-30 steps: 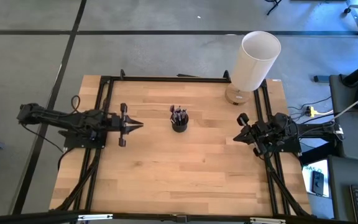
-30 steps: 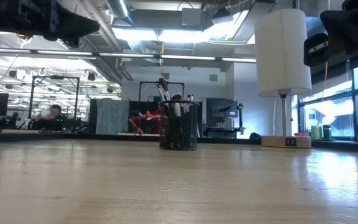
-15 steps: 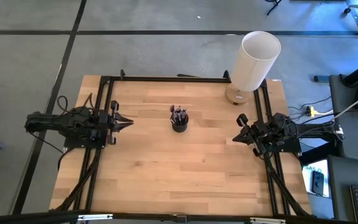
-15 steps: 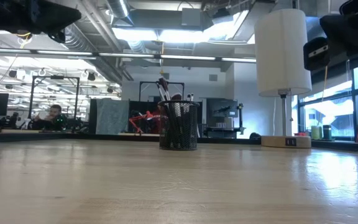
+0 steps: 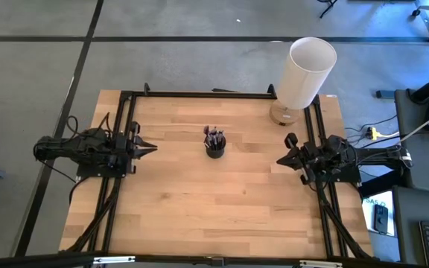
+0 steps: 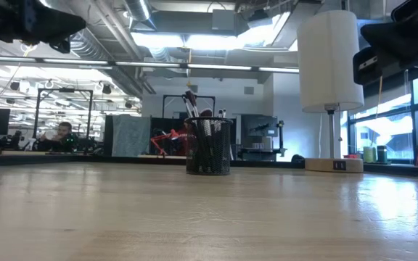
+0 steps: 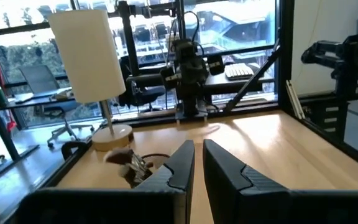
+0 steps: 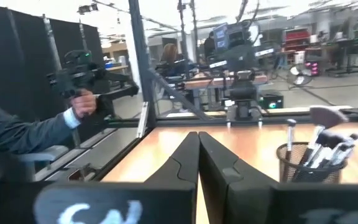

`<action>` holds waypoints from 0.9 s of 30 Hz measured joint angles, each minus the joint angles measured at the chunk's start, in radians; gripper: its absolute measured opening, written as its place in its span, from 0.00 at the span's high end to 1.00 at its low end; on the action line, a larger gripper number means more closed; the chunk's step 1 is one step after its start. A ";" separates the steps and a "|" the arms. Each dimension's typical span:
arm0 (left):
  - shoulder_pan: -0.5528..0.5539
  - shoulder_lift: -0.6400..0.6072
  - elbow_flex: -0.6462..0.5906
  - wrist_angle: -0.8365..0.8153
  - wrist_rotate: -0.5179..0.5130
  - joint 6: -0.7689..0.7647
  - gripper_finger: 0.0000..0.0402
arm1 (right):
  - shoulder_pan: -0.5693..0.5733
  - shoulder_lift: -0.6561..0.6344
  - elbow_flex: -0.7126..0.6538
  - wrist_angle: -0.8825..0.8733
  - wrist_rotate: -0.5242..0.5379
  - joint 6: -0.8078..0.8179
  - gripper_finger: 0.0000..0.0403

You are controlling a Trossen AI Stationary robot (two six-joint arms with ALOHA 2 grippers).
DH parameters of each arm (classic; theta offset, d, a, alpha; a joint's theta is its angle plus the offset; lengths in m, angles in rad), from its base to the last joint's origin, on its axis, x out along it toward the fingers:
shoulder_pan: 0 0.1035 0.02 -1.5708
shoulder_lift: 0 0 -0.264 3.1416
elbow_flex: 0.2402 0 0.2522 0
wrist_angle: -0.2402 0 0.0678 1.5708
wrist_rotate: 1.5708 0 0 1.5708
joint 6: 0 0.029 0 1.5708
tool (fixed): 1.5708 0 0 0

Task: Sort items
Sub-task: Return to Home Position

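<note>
Several makeup brushes (image 5: 214, 135) stand upright, heads up, in a small black mesh cup (image 6: 209, 147) at the middle of the table. In the right wrist view a fan-shaped head (image 8: 327, 115) tops the bunch. My left gripper (image 5: 152, 148) hovers shut near the table's left side, pointing at the cup from well short of it; its fingers (image 7: 180, 167) nearly meet. My right gripper (image 5: 279, 161) hovers shut near the right side, also aimed at the cup (image 8: 304, 163). Neither touches anything.
A tall white cylinder lamp (image 5: 304, 72) stands on a round base at the far right corner. A black frame (image 5: 199, 94) rims the table. Bare wood (image 5: 214, 208) lies around the cup. A person's sleeved hand (image 8: 79, 104) holds a device beyond the table.
My left arm has drawn back toward the table's left edge, away from the cup, with its fingers still together. The cup and brushes have stayed where they were.
</note>
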 joint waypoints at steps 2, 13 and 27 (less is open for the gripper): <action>0.000 0.000 -0.001 -0.006 0.000 0.005 0.93 | 0.000 0.000 0.000 0.002 0.038 -0.002 0.98; 0.028 0.000 -0.208 0.296 -0.219 0.011 0.93 | 0.000 0.034 0.000 -0.092 0.124 -0.018 0.98; 0.085 0.001 -0.209 0.228 -0.017 -0.079 0.93 | 0.000 0.039 0.000 -0.069 0.100 -0.028 0.98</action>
